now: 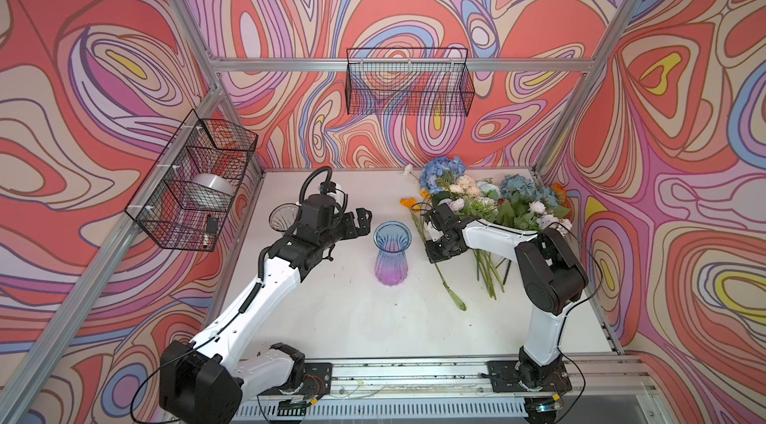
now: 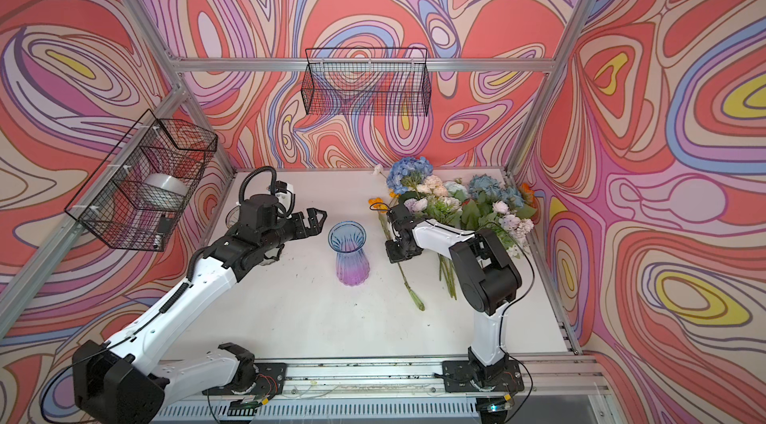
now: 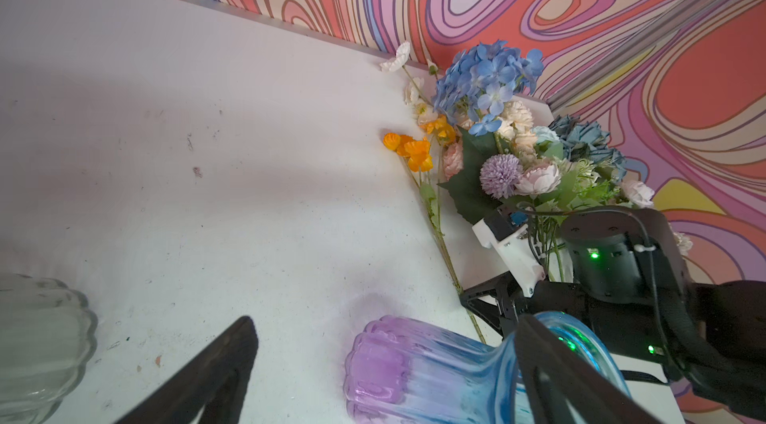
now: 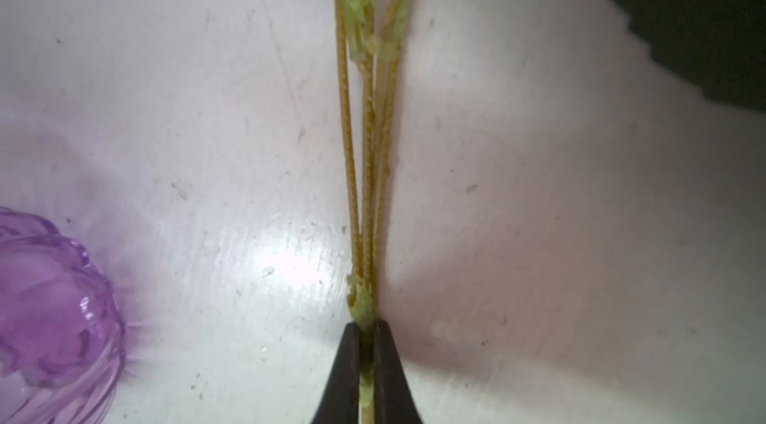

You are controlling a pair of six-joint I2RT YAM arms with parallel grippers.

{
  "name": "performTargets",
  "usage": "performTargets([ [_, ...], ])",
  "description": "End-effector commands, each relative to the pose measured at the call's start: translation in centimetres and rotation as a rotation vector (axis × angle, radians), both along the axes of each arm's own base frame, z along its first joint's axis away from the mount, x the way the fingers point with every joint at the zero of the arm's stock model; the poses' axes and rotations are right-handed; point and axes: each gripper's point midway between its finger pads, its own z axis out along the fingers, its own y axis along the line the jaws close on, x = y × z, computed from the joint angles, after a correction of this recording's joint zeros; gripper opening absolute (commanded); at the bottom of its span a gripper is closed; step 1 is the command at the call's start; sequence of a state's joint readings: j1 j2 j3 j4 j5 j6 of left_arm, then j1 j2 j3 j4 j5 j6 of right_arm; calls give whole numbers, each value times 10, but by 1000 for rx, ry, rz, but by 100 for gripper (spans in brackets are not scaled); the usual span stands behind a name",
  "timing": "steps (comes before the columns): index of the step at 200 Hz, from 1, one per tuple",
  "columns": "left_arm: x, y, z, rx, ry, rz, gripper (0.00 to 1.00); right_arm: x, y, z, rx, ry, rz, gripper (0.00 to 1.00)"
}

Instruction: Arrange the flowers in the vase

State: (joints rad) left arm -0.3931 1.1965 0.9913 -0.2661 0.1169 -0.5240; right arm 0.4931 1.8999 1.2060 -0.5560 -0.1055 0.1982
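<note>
The blue-to-purple glass vase [image 1: 391,254] [image 2: 348,254] [image 3: 435,372] [image 4: 49,310] stands upright mid-table. The flowers [image 1: 489,198] [image 2: 456,198] [image 3: 518,144] lie heaped at the back right, blue hydrangea, cream and lilac blooms on top. An orange poppy bunch [image 1: 408,202] [image 2: 375,202] [image 3: 414,148] lies along the heap's left edge; its long green stem [image 1: 449,289] [image 2: 414,297] [image 4: 367,152] runs toward the front. My right gripper [image 1: 433,254] [image 2: 393,254] [image 4: 367,330] points down, shut on this stem. My left gripper [image 1: 364,221] [image 2: 313,221] [image 3: 385,321] hovers open just left of the vase's rim, holding nothing.
A clear ribbed glass vase [image 1: 284,217] [image 3: 37,343] stands behind the left arm's wrist. A wire basket [image 1: 190,181] on the left wall holds a silver roll [image 1: 213,187]. Another wire basket [image 1: 408,82] hangs on the back wall. Aluminium frame posts edge the table.
</note>
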Motion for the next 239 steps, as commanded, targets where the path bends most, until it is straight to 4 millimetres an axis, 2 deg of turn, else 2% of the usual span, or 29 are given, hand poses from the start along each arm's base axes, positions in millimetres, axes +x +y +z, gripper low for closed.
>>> performTargets([
  [1,4,-10,10,-18,-36,-44,100,-6,4,2,42,13,-17,0],
  [41,2,-9,17,-39,-102,-49,100,-1,13,21,116,-27,-41,0],
  [63,-2,-6,20,-58,-134,-39,100,2,22,41,217,-58,-45,0],
  [70,-3,-5,21,-68,-142,-33,100,2,24,42,246,-54,-48,0],
  [73,-3,-5,20,-71,-145,-29,100,3,26,54,272,-78,-44,0],
  [78,-4,-4,19,-74,-147,-25,100,4,28,59,296,-88,-44,0],
  [119,-8,-2,19,-110,-153,-12,99,7,33,87,454,-137,-71,0],
  [148,-7,-4,19,-129,-151,-20,99,12,25,104,536,-191,-117,0],
  [171,-6,-7,20,-143,-152,-28,99,18,11,122,595,-253,-170,0],
  [200,-5,-10,20,-155,-153,-36,99,20,-5,151,645,-344,-201,0],
  [239,-3,-13,20,-171,-150,-48,98,15,-12,190,710,-438,-181,0],
])
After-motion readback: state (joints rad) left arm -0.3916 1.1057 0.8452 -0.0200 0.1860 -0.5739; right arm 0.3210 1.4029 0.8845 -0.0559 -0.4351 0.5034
